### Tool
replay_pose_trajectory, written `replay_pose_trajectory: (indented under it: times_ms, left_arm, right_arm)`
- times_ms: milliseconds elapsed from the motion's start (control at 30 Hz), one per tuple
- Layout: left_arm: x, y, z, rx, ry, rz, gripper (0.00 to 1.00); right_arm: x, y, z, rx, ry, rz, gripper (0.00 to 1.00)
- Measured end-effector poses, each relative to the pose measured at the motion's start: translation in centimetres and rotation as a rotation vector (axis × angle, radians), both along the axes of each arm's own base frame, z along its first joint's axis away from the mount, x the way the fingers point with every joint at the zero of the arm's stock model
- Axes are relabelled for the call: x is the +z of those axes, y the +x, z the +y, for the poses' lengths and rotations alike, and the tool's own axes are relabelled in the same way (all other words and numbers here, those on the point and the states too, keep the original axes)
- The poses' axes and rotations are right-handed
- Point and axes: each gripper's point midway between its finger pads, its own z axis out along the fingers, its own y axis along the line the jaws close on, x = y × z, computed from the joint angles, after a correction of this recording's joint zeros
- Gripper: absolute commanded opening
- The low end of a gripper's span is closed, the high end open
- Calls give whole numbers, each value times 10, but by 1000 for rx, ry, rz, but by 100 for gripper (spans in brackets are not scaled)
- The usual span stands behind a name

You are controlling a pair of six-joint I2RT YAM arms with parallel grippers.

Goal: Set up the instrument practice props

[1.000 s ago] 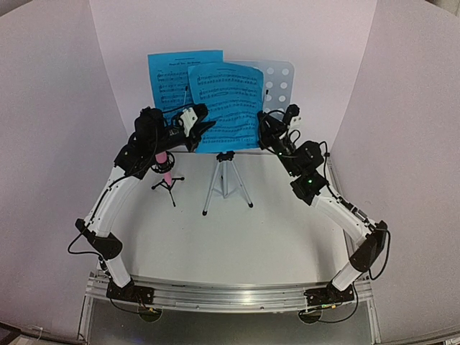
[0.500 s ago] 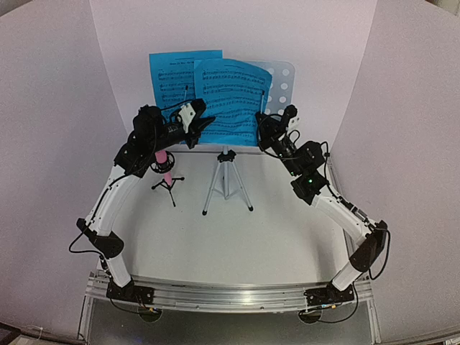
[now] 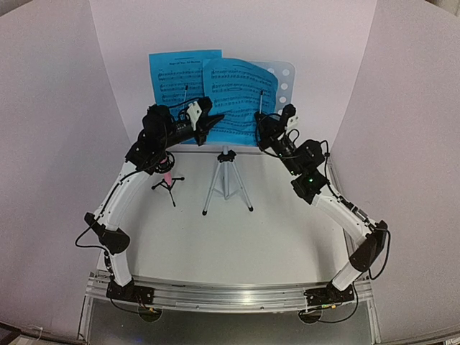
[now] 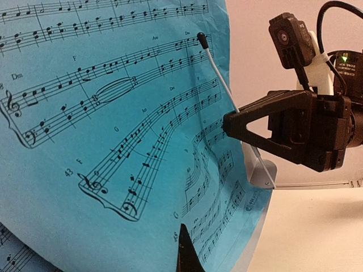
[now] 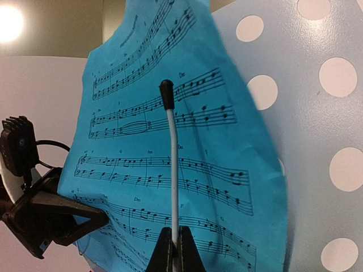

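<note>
Front sheet [image 3: 237, 93] farther right across desk [image 3: 289, 79], bare strip beyond its edge

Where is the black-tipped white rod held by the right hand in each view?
Top external: rod right of centre, crossing the right edge of the front blue sheet.
Left wrist: rod slants from upper middle down into the right hand.
Right wrist: rod upright at centre, pinched at the bottom.
Shared landmark: the front blue sheet behind it.

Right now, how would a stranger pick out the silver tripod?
Look to the back of the white table, under the blue sheets of music. The silver tripod stands right below them, taller and paler than the small black tripod on its left.
</note>
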Motion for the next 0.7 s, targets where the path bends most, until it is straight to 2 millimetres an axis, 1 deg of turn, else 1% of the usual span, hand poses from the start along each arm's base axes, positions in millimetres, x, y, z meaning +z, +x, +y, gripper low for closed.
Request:
replay_pose_trajectory:
  times_ms: [500, 700]
  left_arm:
    - [3, -4, -25, -77, -38, -5, 0]
    - [-1, -2, -28, -79, -30, 1, 0]
  right_arm:
    - [-1, 0, 4, 16, -24, 10, 0]
    - [-1, -1, 4, 17, -25, 11, 0]
